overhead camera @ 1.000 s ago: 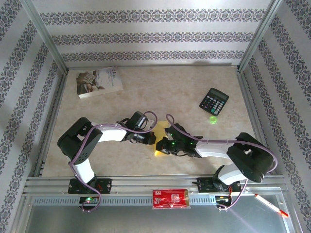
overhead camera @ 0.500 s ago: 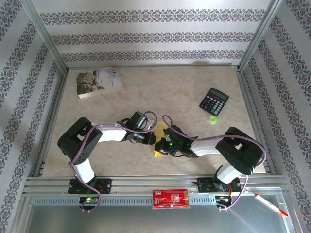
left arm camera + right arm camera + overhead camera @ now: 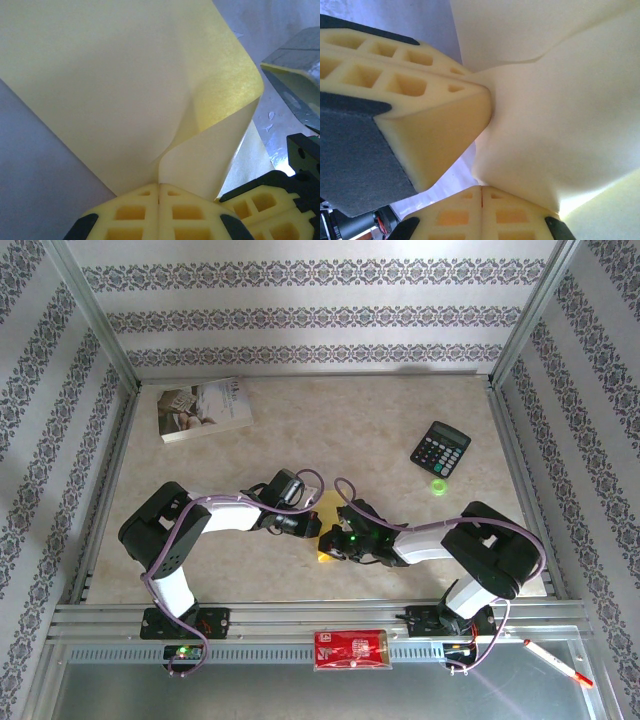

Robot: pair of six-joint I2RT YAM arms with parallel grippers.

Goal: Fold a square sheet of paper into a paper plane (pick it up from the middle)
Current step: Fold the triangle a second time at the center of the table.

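The square sheet of paper (image 3: 327, 507) is yellow and held just above the table's middle, mostly hidden under the two wrists in the top view. My left gripper (image 3: 306, 526) is shut on it. In the left wrist view the sheet (image 3: 125, 85) rises from the closed fingertips (image 3: 135, 212) and curls over in a soft bend at the right. My right gripper (image 3: 334, 544) is shut too. The paper (image 3: 555, 115) meets its closed tips (image 3: 481, 189) there, with the left gripper's fingers (image 3: 435, 115) pressed close beside. No paper plane shape shows.
A white printed book (image 3: 203, 408) lies at the back left. A black calculator (image 3: 440, 448) and a small green object (image 3: 438, 487) sit at the right. On the front rail are a red packet (image 3: 350, 649) and a pen (image 3: 556, 661).
The right arm's elbow has swung left toward the centre and its gripper has edged slightly left and nearer. The left arm and the paper hold still.
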